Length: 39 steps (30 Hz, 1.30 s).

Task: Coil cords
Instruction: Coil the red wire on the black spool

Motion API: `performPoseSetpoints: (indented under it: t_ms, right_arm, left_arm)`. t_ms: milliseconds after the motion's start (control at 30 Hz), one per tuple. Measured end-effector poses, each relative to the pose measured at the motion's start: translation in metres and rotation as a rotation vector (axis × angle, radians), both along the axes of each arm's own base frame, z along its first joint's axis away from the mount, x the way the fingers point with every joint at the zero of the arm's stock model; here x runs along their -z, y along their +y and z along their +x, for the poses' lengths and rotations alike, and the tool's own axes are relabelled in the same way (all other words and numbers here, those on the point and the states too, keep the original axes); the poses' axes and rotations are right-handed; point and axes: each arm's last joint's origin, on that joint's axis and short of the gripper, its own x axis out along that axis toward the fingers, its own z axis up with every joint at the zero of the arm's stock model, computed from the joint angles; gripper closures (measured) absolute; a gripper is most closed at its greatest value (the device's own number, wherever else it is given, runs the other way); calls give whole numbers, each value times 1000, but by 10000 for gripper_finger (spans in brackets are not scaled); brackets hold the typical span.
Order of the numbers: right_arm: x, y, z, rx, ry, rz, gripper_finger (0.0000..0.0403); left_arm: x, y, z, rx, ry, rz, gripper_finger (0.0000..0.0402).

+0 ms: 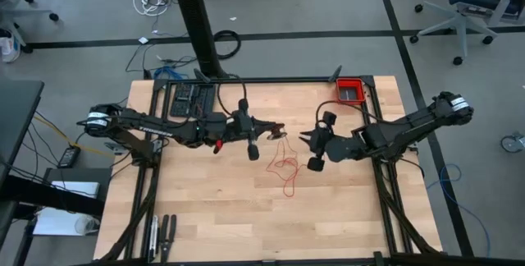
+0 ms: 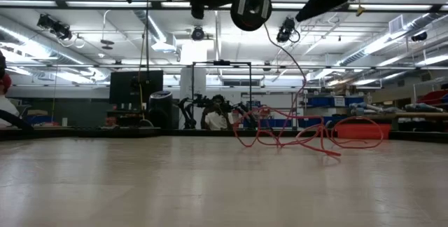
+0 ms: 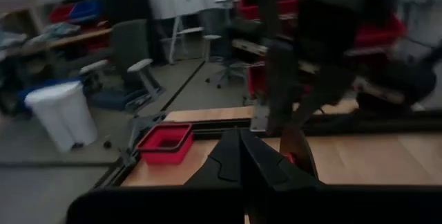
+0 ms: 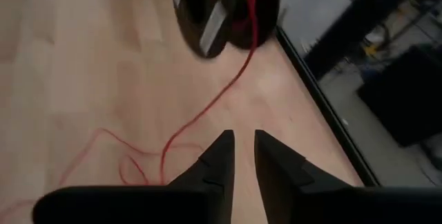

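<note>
The thin red cord [image 1: 285,166] lies in loose loops on the wooden table's middle, and one strand rises from the heap to my left gripper [image 1: 279,131]. That gripper hangs level above the table and is shut on a small black spool that the strand runs from. The low view shows the strand [image 2: 302,80] curving down to the heap [image 2: 301,137]. My right gripper [image 1: 305,139] hovers just right of the left one, tilted down toward the table. Its fingers [image 4: 244,143] stand a little apart with nothing between them, and the cord [image 4: 207,106] runs past ahead of them. My left gripper holds the black spool, wound with the red cord, between its shut fingers, which come level from the table's left. Its own fingers hide the exact place in the left wrist view. The strand hangs slack below it, and the rest lies looped on the table.
A red bin [image 1: 351,90] sits at the table's far right corner, also seen in the left wrist view [image 3: 164,143]. A black flat device [image 1: 193,98] lies at the far left by a black post. Some tools [image 1: 160,233] lie at the near left edge. Bare wood surrounds the cord.
</note>
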Motion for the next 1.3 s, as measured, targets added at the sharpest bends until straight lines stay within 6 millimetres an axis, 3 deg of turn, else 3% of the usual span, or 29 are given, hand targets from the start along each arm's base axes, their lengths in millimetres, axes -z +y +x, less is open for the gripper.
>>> performPoseSetpoints:
  t_ms: [167,467,800,900,1033,1300]
  right_arm:
    - [-9,5,9,-168,-117,5,344]
    - [-7,-14,18,-161,-116,16,343]
    - [-11,-27,32,-271,-190,62,345]
    - [-4,-29,40,-272,-174,52,353]
    - [6,-32,48,-287,-133,41,393]
    - [4,-33,45,-253,-131,29,400]
  left_arm:
    - [0,-2,0,19,11,49,401]
    - [-1,-3,0,44,2,45,401]
    - [-2,-3,0,44,-9,44,401]
    - [-1,-3,0,36,-5,44,401]
    - [1,-3,0,31,15,41,401]
    - [1,-2,-1,-32,17,22,393]
